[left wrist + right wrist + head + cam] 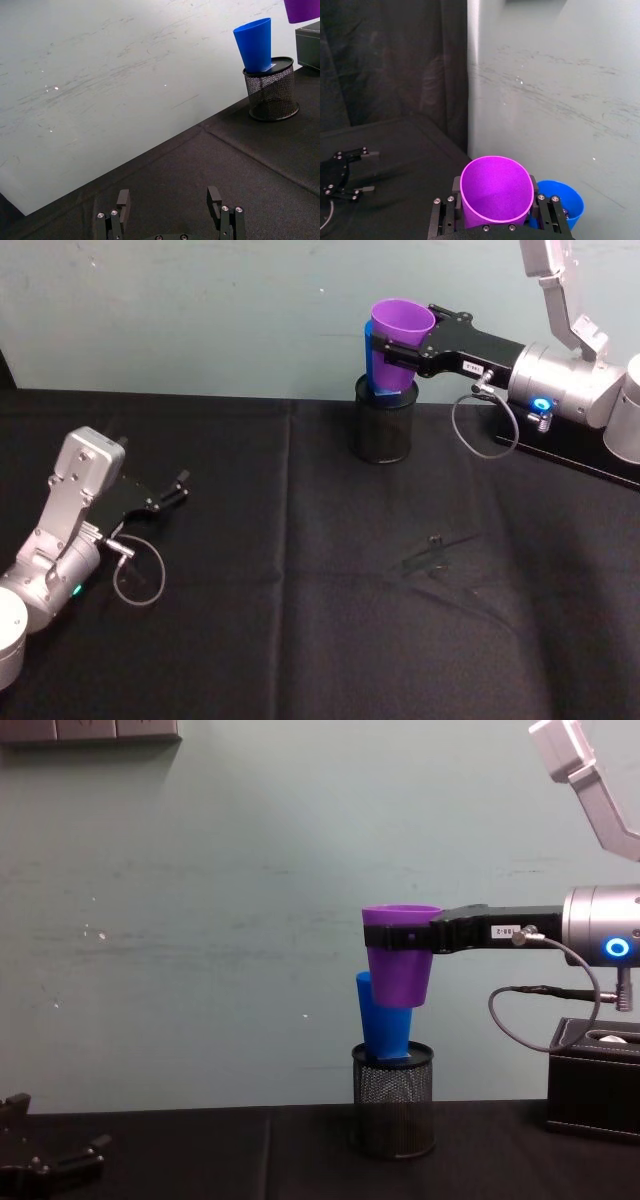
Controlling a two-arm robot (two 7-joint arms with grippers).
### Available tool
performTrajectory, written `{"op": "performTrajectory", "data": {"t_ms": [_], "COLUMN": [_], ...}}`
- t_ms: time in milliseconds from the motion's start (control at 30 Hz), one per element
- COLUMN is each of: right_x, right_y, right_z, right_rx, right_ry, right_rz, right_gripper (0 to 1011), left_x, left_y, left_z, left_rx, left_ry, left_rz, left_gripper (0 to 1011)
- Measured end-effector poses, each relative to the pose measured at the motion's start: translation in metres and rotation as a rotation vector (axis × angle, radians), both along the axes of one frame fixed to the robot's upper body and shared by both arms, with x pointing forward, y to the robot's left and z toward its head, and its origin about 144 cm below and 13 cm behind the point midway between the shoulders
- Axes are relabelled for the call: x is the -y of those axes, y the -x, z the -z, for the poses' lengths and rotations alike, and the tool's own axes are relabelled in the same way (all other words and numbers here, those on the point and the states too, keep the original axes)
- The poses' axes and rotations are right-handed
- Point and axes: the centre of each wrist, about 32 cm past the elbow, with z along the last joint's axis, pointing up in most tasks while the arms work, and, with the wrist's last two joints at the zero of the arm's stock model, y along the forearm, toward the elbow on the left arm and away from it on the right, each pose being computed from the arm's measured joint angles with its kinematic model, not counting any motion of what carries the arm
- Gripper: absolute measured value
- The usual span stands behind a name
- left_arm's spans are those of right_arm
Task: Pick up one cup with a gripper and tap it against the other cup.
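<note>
Purple cup [399, 978] aloft in level right pincer [392, 935]

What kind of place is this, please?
Likely a robot test bench: a black-draped table against a bare pale wall. The right gripper holds a purple cup by a blue cup standing in a mesh holder; the left gripper is parked open at left.

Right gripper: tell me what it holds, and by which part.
The right gripper holds the purple cup, its fingers clamped on opposite sides of the wall just below the rim. The left gripper, open, holds nothing.
</note>
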Motion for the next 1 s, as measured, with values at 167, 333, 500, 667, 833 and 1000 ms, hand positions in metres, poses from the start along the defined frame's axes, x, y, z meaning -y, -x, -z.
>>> {"op": "performTrajectory", "data": {"t_ms": [167,333,500,667,833,1000], "right_x": [0.001,0.002,0.006,0.01,0.016,0.019], "right_y": [0.007,0.016,0.031,0.046,0.061,0.074], "right_z": [-0.001,-0.001,0.001,0.001,0.01,0.031], "right_rx": [0.001,-0.001,0.002,0.016,0.022,0.038], "right_ry": [0.001,0.006,0.02,0.033,0.043,0.059], "right_rz": [-0.014,-0.033,-0.049,-0.058,-0.062,-0.062], "right_gripper": [735,735,735,735,735,735], "left_x": [0.0,0.0,0.0,0.0,0.0,0.0], "left_y": [0.0,0.0,0.0,0.0,0.0,0.0], "left_z": [0.0,0.0,0.0,0.0,0.0,0.0], "left_rx": [0.0,0.0,0.0,0.0,0.0,0.0], "left_ry": [0.0,0.0,0.0,0.0,0.0,0.0], "left_rz": [0.0,0.0,0.0,0.0,0.0,0.0], "left_gripper": [1005,1005,1005,1005,1005,1005]}}
